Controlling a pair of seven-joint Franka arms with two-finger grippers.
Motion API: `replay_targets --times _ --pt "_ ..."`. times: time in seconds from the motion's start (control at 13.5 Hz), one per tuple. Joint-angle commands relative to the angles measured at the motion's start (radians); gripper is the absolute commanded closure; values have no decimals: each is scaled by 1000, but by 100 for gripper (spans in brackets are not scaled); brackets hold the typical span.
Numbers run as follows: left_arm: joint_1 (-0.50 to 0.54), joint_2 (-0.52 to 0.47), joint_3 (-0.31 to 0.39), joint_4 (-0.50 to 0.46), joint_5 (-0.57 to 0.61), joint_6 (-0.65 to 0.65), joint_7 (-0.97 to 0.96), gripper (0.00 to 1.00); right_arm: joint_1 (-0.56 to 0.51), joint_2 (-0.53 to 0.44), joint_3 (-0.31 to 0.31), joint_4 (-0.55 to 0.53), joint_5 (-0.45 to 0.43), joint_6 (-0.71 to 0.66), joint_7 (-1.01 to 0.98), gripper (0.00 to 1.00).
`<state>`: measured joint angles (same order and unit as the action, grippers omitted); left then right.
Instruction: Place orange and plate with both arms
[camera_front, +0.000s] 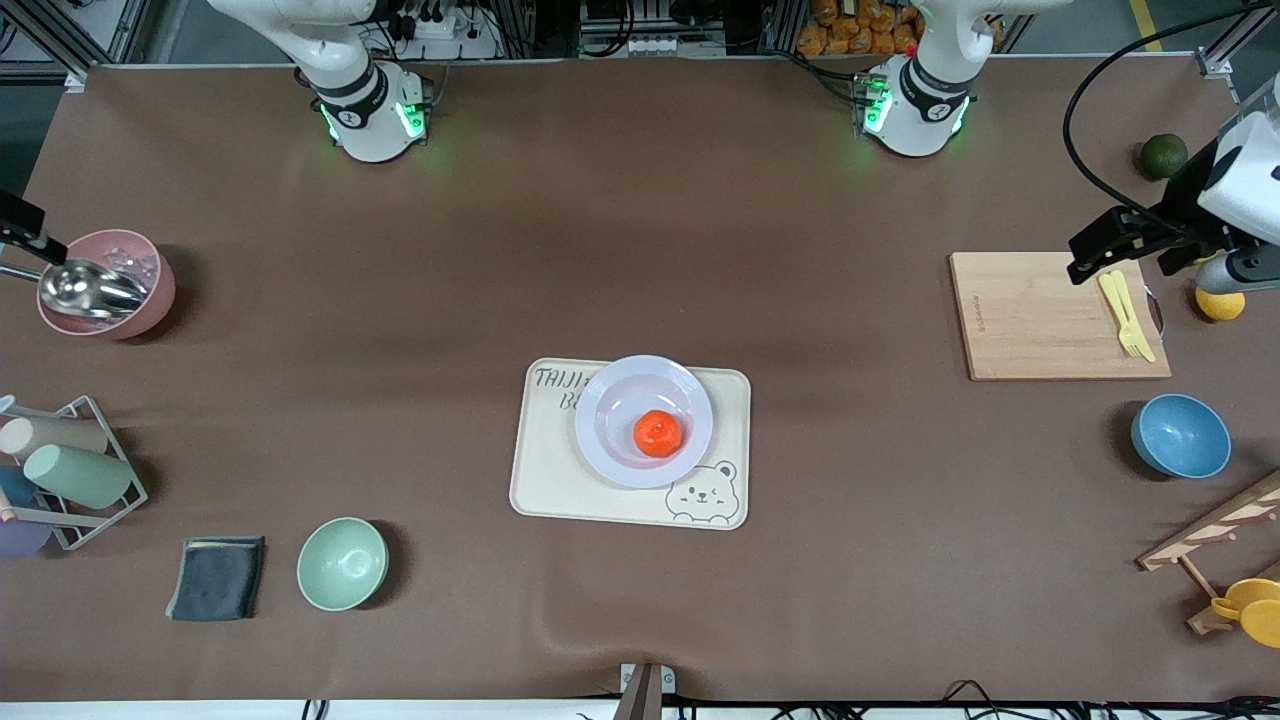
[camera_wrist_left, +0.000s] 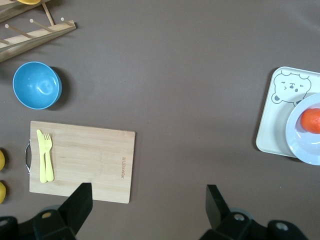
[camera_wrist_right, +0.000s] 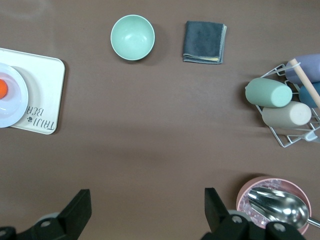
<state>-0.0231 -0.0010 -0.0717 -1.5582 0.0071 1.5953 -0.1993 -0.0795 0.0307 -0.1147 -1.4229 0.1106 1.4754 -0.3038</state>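
Orange (camera_front: 658, 433) rests in plate (camera_front: 643, 421) on tray (camera_front: 545, 470), frame centre. We see left tool (camera_front: 1108, 250), frame right, and right tool (camera_wrist_right: 145, 210) spread, empty. Risk: a bump could roll the orange out.

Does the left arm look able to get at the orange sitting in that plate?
Probably yes. The orange lies uncovered in the plate on the bear-print tray, with bare table between it and the open left gripper over the cutting board. Whether the arm stretches that far is uncertain.
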Motion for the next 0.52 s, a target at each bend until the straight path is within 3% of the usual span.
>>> replay_targets --times 0.0,0.15,0.3,0.44 --pt "9 -21 0 -22 -27 0 29 0 15 -12 -3 -45 -25 19 18 0" --pt "9 -20 0 -28 -27 5 31 0 27 -9 23 -59 -34 49 91 0" --pt "11 -20 0 -40 -27 15 31 0 23 -18 93 -71 -96 72 158 0" --pt "11 -20 0 -34 -27 15 31 0 15 -17 99 -88 -106 95 150 0"
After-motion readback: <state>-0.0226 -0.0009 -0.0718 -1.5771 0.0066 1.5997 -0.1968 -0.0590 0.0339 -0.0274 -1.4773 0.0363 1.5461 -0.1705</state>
